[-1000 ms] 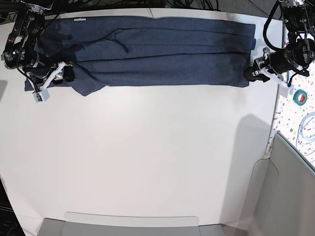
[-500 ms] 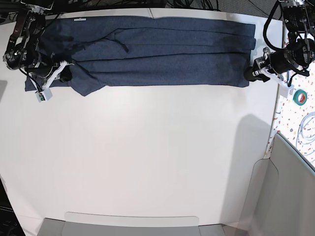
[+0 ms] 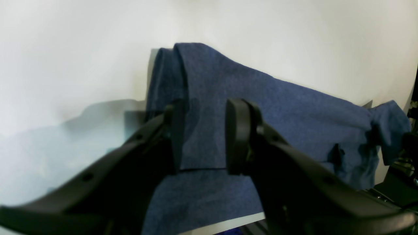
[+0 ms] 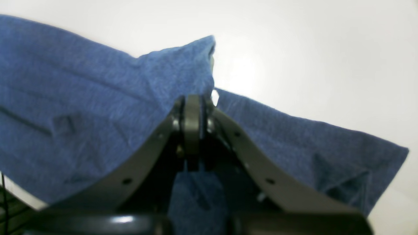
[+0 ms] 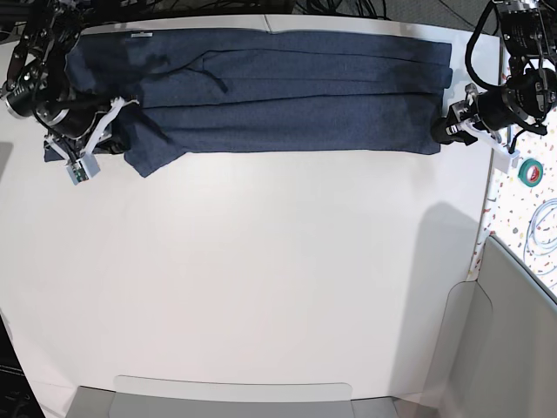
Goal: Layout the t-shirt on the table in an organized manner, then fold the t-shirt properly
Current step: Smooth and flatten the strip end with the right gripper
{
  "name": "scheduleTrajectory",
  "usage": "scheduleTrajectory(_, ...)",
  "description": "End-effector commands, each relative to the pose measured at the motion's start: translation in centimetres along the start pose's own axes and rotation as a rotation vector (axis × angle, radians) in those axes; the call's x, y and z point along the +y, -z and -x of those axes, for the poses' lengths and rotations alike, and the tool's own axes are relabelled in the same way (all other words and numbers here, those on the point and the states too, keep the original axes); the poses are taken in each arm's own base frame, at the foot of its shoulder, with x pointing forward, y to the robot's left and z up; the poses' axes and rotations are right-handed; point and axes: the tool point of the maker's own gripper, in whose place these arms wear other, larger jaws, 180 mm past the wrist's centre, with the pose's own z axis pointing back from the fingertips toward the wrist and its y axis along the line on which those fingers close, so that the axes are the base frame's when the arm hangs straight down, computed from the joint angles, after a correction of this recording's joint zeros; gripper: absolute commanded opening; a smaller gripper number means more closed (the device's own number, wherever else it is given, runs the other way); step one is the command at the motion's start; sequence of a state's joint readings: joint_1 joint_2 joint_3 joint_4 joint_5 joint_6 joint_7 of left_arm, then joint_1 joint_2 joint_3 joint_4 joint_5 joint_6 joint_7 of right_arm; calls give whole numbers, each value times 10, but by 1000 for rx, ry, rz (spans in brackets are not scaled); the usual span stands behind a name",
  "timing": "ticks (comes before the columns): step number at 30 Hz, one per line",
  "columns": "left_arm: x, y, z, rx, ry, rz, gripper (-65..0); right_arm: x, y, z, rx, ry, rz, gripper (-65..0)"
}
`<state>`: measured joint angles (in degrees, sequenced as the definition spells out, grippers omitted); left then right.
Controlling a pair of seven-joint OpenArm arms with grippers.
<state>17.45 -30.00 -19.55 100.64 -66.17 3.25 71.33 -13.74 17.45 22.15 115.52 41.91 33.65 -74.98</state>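
Observation:
The navy t-shirt [image 5: 296,91] lies as a long folded band along the table's [image 5: 261,279] far edge; its lettering is hidden. My right gripper [image 5: 117,132] is at the shirt's left end, shut on a pinch of cloth. In the right wrist view the gripper [image 4: 193,109] holds the cloth [image 4: 98,98] up in a peak. My left gripper [image 5: 441,131] is at the shirt's right end near corner. In the left wrist view the gripper [image 3: 202,137] is open, jaws apart just above the shirt [image 3: 277,117], holding nothing.
A confetti-speckled strip [image 5: 503,205] runs along the table's right side with a green tape roll [image 5: 530,171] and a coiled cable [image 5: 544,228]. A grey panel [image 5: 513,340] stands at the near right, and a grey tray [image 5: 235,396] at the front edge.
My right gripper has shifted slightly right and up, lifting a pinch of the shirt's left end with it. The left arm has not moved.

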Motion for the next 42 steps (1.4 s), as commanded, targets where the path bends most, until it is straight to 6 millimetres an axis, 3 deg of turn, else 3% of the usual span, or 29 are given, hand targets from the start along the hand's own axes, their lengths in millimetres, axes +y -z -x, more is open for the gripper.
scheduleTrajectory(1,-4,-5,-10,-29,20,9,-439,-1,-4,-5,-9,-24,6,-650)
scheduleTrajectory(4,-5,-4,-9,-28,15,15,-439,7,-3,0,10,-19,-26,-650)
scheduleTrajectory(14,-11,3,-1,-25,-12,41,-439,93,18,2,29,-92,-324,-650)
scheduleTrajectory(18,-11,3,-1,-25,-13,41,-439,114,22,6,55,-131,-387,-650)
scheduleTrajectory(30,-11,4,0,-24,-17,44,-439,97,15,21,120,-179,-358,-650)
scheduleTrajectory(42,-11,4,0,-24,-17,44,-439,87,2,23,146,-217,-392,-650)
